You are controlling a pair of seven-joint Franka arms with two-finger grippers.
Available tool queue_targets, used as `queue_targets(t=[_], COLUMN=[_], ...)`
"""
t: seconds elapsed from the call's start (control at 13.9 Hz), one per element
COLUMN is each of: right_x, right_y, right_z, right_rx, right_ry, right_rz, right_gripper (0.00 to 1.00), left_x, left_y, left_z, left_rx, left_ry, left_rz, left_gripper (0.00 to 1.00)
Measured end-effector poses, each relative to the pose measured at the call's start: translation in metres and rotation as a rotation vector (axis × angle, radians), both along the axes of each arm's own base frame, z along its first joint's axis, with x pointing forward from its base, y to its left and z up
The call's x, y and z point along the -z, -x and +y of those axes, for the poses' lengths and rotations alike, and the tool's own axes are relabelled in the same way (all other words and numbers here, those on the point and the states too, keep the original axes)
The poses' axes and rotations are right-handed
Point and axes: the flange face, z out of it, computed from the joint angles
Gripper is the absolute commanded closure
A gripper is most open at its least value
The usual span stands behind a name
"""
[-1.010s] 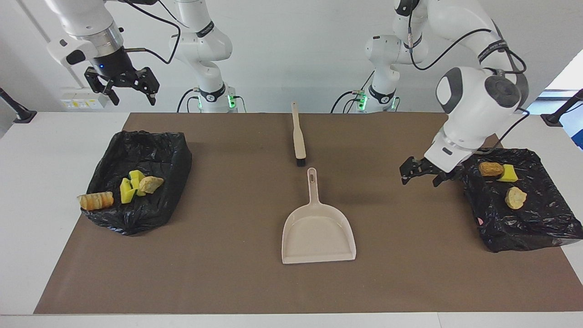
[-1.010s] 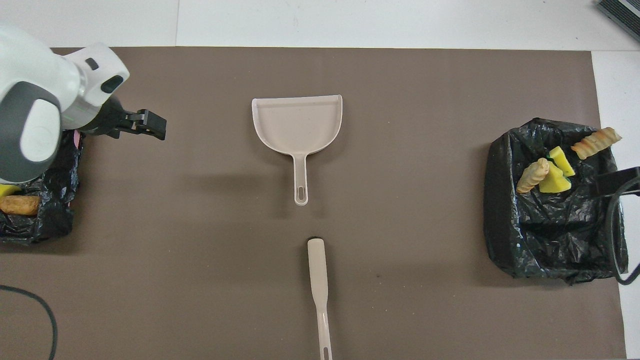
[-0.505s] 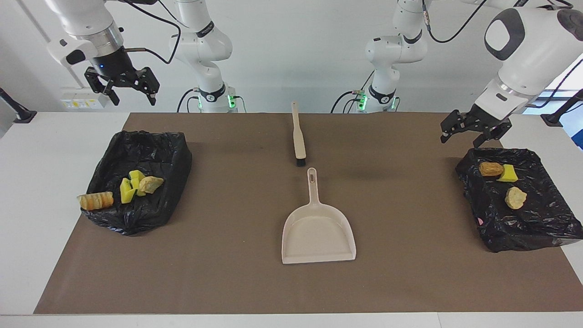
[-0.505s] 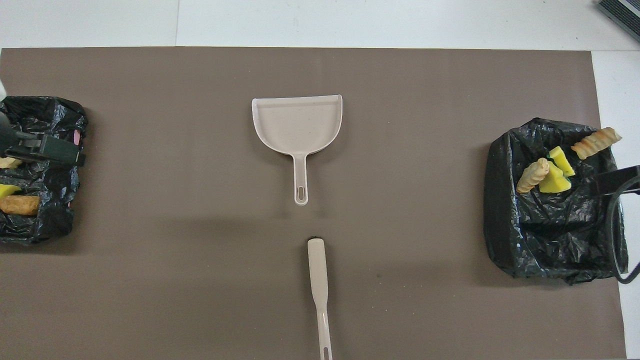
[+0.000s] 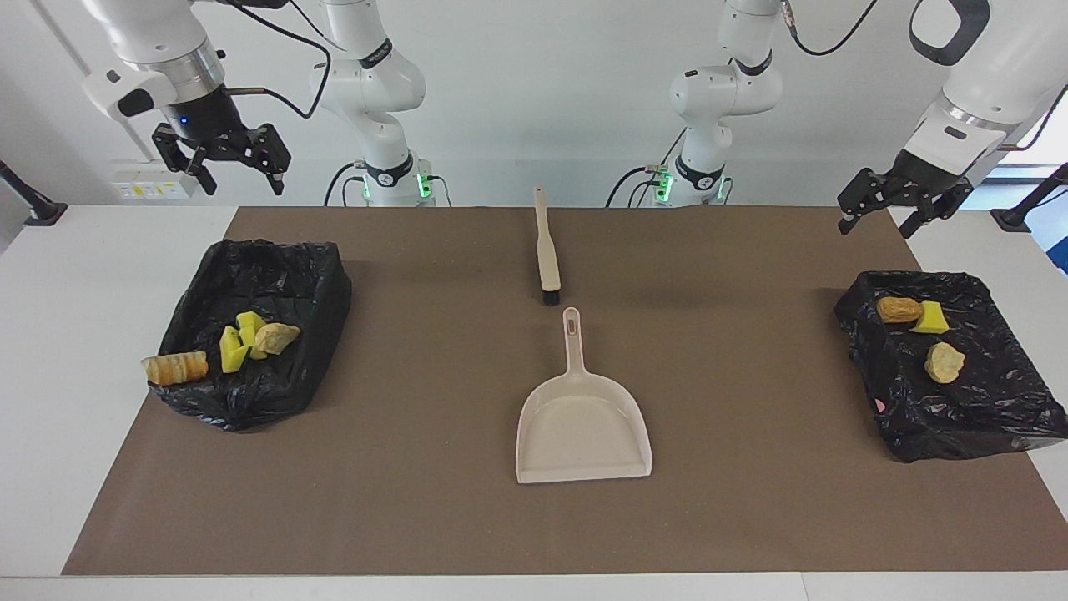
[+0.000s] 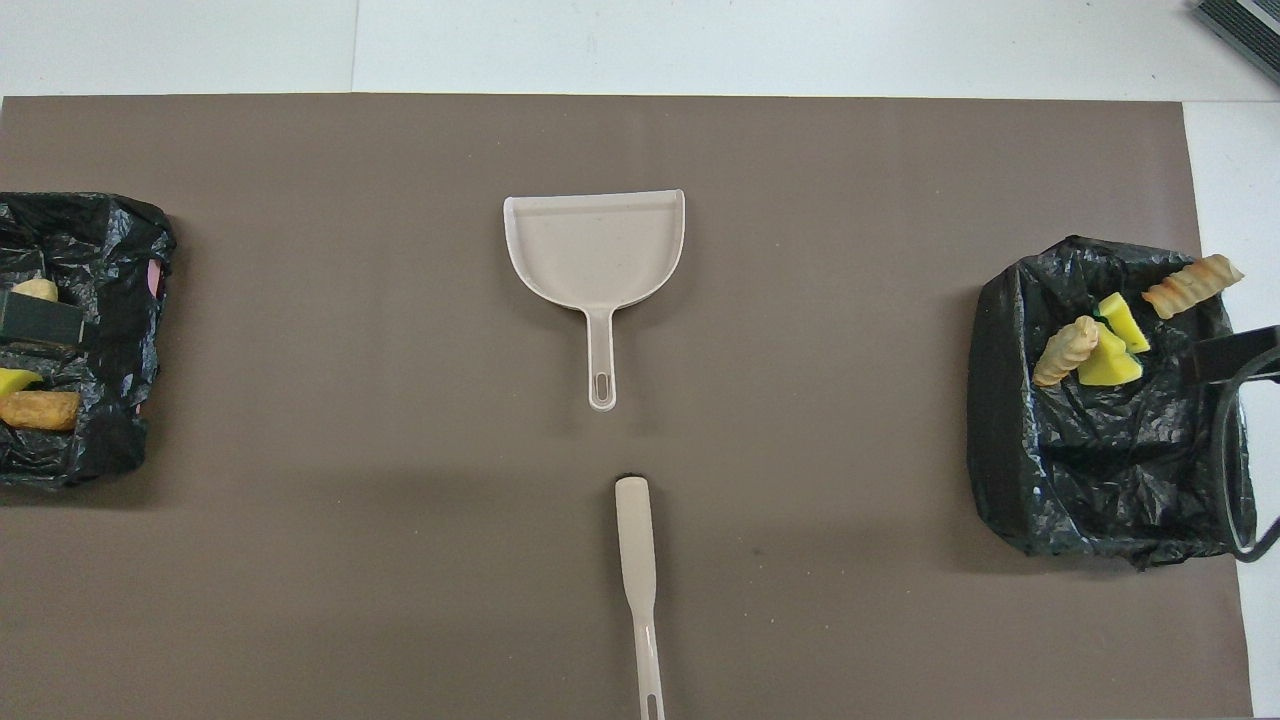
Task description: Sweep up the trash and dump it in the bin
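All the trash lies in two black-bag-lined bins. The bin (image 5: 279, 271) at the right arm's end holds an orange-striped roll (image 5: 175, 367) on its rim, yellow sponge chunks (image 5: 236, 344) and a tan lump (image 5: 276, 336). The bin (image 5: 984, 417) at the left arm's end holds a brown lump (image 5: 899, 310), a yellow sponge chunk (image 5: 931, 318) and a tan lump (image 5: 944, 363). My right gripper (image 5: 238, 177) hangs open and empty, high over the table's edge by its bin. My left gripper (image 5: 874, 225) is open and empty, raised over the mat's corner beside its bin.
A beige dustpan (image 5: 581, 421) lies mid-mat with its handle toward the robots. Nearer to the robots lies the beige hand brush (image 5: 546, 250), bristles toward the pan's handle. In the overhead view the dustpan (image 6: 595, 245) and brush (image 6: 637, 570) sit on the brown mat (image 6: 350, 450).
My left arm has lifted from low beside its bin and drawn back toward its base, the gripper still open. The right arm has stayed put.
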Motion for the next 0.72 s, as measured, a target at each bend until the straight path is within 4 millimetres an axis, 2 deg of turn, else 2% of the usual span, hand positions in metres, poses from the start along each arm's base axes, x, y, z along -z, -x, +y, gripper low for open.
queue_targets(t=[0.36, 0.58, 0.72], right_x=[0.0, 0.0, 0.0], right_y=[0.0, 0.0, 0.0], right_z=[0.0, 0.0, -0.003], right_rx=[0.0, 0.001, 0.006], right_ry=[0.0, 0.0, -0.001], right_rz=[0.0, 0.0, 0.0], right_gripper=[0.0, 0.0, 0.0], left_x=[-0.005, -0.006, -0.006], left_y=[0.0, 0.0, 0.0], left_z=[-0.006, -0.03, -0.038], left_rx=[0.017, 0.049, 0.059], left_ry=[-0.061, -0.059, -0.049], left_rz=[0.004, 0.003, 0.003], left_gripper=[0.0, 0.0, 0.0])
